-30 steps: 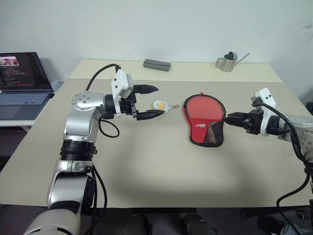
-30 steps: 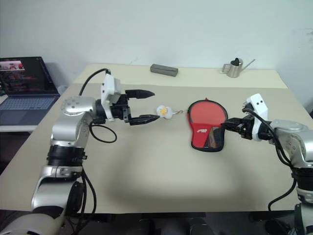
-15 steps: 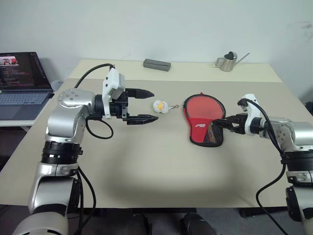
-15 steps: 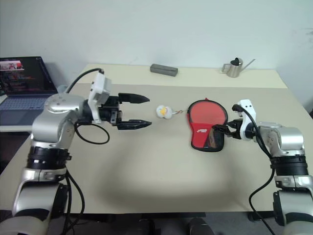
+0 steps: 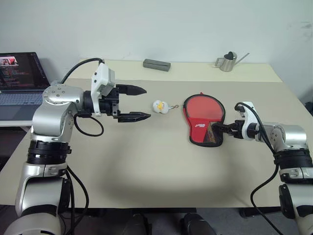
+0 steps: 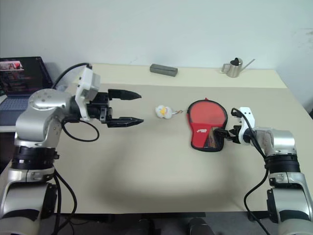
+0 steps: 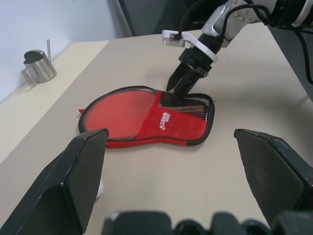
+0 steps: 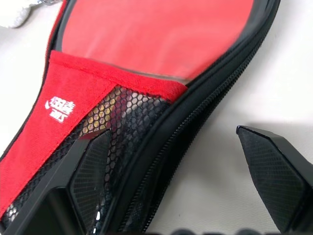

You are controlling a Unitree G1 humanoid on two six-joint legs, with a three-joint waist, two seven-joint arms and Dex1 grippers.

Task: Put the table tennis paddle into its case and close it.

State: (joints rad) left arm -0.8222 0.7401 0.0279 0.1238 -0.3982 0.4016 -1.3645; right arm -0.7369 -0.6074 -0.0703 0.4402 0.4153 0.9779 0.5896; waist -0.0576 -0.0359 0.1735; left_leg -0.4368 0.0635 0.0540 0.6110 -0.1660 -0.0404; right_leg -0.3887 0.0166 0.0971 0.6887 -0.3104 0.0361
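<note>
**A:** What are the two grippers doing?

**B:** The right gripper (image 5: 221, 129) sits low at the case's (image 5: 203, 119) handle end. Its black fingers are spread wide: in its wrist view one fingertip lies over the black mesh pocket (image 8: 122, 122) and the other stands beyond the case's zipped edge, over the bare table. It holds nothing. I cannot tell whether the fingertip touches the mesh.

**A:** And the left one?

**B:** The left gripper (image 5: 140, 103) hovers above the table, well apart from the case on the side away from the right gripper. It points level toward the case, fingers far apart, empty.

**A:** Where is the case itself?

**B:** It lies flat on the beige table (image 5: 146, 161), between the two grippers. It is paddle-shaped and red with a black zipper edge, and a small white logo (image 8: 59, 108) sits beside the mesh pocket. Its round end points toward the far side of the table.

**A:** Can you see the paddle?

**B:** I cannot make it out apart from the case.

**A:** Anything near the case?

**B:** A white and yellow charm (image 5: 159, 105) rests on the table just beside the case's round end, between the case and the left gripper. A thin link runs from it toward the case. Beyond the case, at the table's far edge, stand a small metal watering can (image 5: 228, 62) and a flat grey bar (image 5: 157, 64). Far past the left gripper, off the table, is an open laptop (image 5: 20, 78).
</note>
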